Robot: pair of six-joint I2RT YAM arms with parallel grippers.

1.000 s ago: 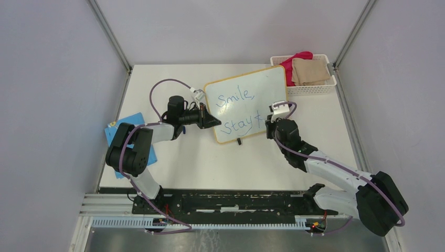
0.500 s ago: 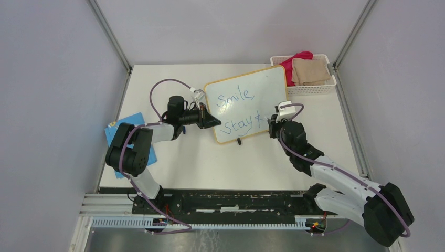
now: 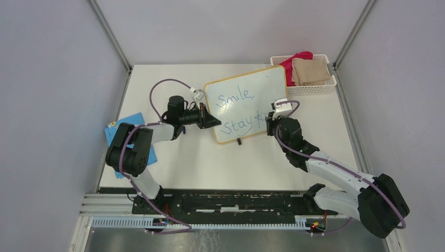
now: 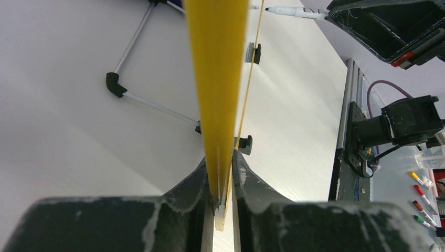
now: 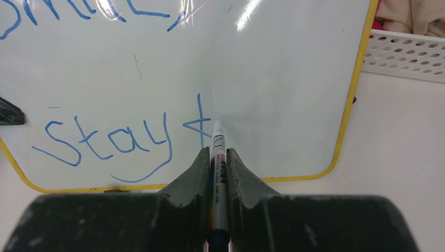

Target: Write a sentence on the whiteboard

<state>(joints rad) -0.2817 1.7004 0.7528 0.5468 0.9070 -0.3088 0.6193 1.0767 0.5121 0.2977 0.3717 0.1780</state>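
The whiteboard [image 3: 246,89], white with a yellow frame, stands tilted mid-table. Blue writing on it [image 3: 239,111] reads "Smile," and, below, "Stay" plus the start of a further letter [image 5: 199,123]. My left gripper [image 3: 212,122] is shut on the board's left edge; the left wrist view shows the yellow frame [image 4: 216,94] edge-on between the fingers. My right gripper [image 3: 269,122] is shut on a white marker [image 5: 218,157], whose tip is at the board beside the newest stroke. The marker also shows in the left wrist view [image 4: 294,11].
A white basket [image 3: 309,88] with pink and tan cloths stands at the back right, close behind the board. A blue card [image 3: 113,137] lies at the left table edge. Spare markers [image 4: 420,202] lie off the table's near side.
My right gripper drifted right about half a second ago and has come back left and slightly up onto the board. The crossed stroke after "Stay" was already there. The left arm is still.
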